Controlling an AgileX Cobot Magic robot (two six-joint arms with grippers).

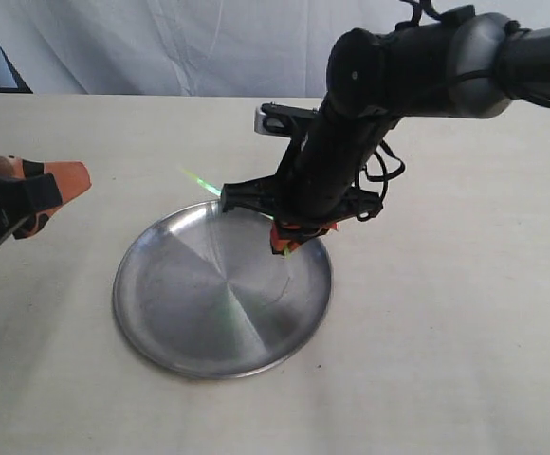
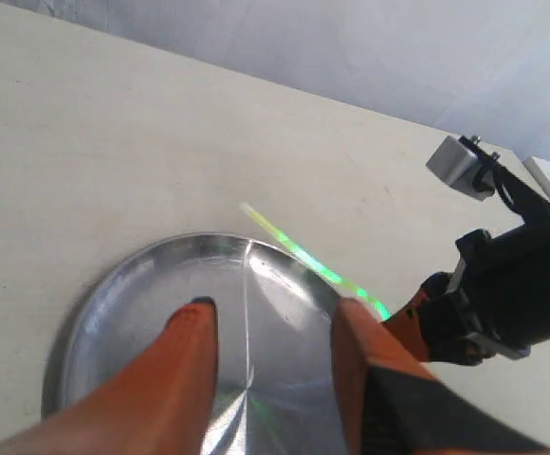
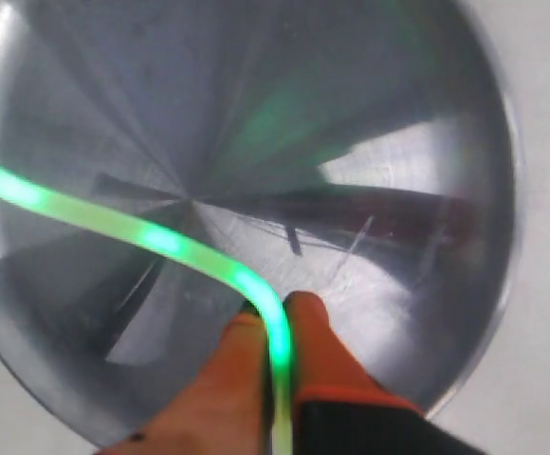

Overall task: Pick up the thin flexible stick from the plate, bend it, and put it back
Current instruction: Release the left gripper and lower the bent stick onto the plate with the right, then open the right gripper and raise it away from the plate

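The thin flexible stick (image 3: 152,237) glows yellow-green and curves away from my right gripper (image 3: 277,313), which is shut on it over the steel plate (image 3: 417,161). In the exterior view that gripper (image 1: 289,242) hangs just above the plate's (image 1: 190,303) far right part, and the stick's free end (image 1: 199,180) juts past the far rim. My left gripper (image 1: 52,190) hovers left of the plate, open. In its own view the orange fingers (image 2: 185,365) frame the plate (image 2: 142,275), with the stick (image 2: 303,256) beyond them.
The plate lies on a pale beige tabletop (image 1: 446,332). A white cloth backdrop (image 1: 161,43) hangs behind the table. The right arm's dark body (image 1: 417,57) reaches in from the upper right above the plate.
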